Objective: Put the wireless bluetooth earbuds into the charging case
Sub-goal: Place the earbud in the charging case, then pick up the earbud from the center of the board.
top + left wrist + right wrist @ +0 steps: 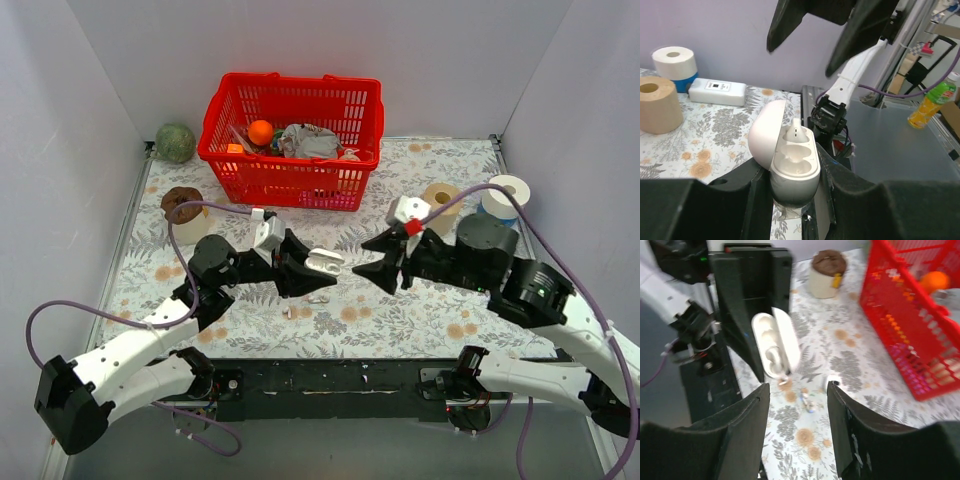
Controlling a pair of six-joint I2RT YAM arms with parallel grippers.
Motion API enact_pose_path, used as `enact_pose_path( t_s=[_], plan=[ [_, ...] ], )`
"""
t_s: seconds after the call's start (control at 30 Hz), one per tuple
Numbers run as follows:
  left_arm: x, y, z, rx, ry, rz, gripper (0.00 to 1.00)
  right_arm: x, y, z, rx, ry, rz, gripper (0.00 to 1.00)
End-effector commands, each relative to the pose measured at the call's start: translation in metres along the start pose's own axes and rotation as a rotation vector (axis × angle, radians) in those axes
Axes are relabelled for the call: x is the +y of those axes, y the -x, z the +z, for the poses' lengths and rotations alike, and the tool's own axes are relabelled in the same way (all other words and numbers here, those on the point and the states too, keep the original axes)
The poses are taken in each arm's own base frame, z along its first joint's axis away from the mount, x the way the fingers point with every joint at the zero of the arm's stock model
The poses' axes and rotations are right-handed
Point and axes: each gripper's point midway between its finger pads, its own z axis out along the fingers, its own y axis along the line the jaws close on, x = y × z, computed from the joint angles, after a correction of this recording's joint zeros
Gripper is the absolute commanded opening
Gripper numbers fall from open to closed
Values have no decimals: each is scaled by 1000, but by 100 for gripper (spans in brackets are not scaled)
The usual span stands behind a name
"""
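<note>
Since the right wrist view was blurred, the inside of the charging case [774,342] could not be read there. Its wells showed only as pale hollows. A few small bits [808,402] on the flowered tablecloth [850,365], just ahead of the right gripper [799,387], were too smeared to name. From the top view the case was only a small white shape, its contents out of sight. That view did place the pale bits on the cloth below the case.

Only the left wrist view looked down into the open case. It showed one earbud [796,132] standing in the well farther from the left gripper [310,268], with the lid [767,132] tipped back to one side. That gripper's own fingers [747,200] were cut off by the bottom edge of its view, and they hid the case's lower body.

The left arm reached in high over the table. Its jaws were clamped narrow on the case and held it off the cloth, its opening turned toward the other gripper. The right gripper faced it from the opposite side, close but not touching. Its fingers [785,22] were spread wide with nothing between them, hanging above and beyond the case. A red basket [290,140] stood well beyond both grippers.
</note>
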Motion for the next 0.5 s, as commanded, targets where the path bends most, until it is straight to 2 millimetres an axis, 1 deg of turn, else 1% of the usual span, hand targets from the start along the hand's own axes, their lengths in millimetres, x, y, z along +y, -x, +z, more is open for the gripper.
enact_pose_path(
  t_s=[0.0,0.03,0.07,0.1,0.13,0.17,0.2,0.23,0.3,0.33,0.37,0.4,0.43,0.47],
  plan=[
    [20,9,-16,-33,202,45,0,-51,20,-36,-188,-345,46,57],
    [21,9,-21,-41,229,50,0,-57,5,-31,-158,-378,60,57],
    [19,13,-28,-62,254,71,0,-61,-22,-20,-95,-398,92,57],
    [18,12,-33,-68,276,71,0,-62,-40,-10,-52,-395,108,57],
    [21,14,-38,-85,312,73,0,-61,-59,4,0,-382,130,57],
    [13,22,-45,-118,314,95,0,-53,-92,20,66,-343,178,57],
    [14,16,-48,-118,328,84,0,-51,-96,31,47,-318,195,55],
    [14,16,-51,-130,341,83,0,-48,-114,45,82,-294,218,54],
    [9,17,-58,-150,352,76,0,-39,-142,67,105,-243,268,51],
    [8,16,-59,-152,353,69,0,-37,-163,81,162,-226,283,50],
    [9,15,-61,-156,364,65,0,-34,-174,88,196,-203,296,48],
    [6,17,-64,-164,366,63,0,-35,-180,95,221,-203,298,44],
    [6,14,-65,-162,370,57,0,-30,-197,106,280,-172,315,43],
    [8,14,-66,-165,382,54,0,-31,-203,111,298,-172,316,42]
  ],
)
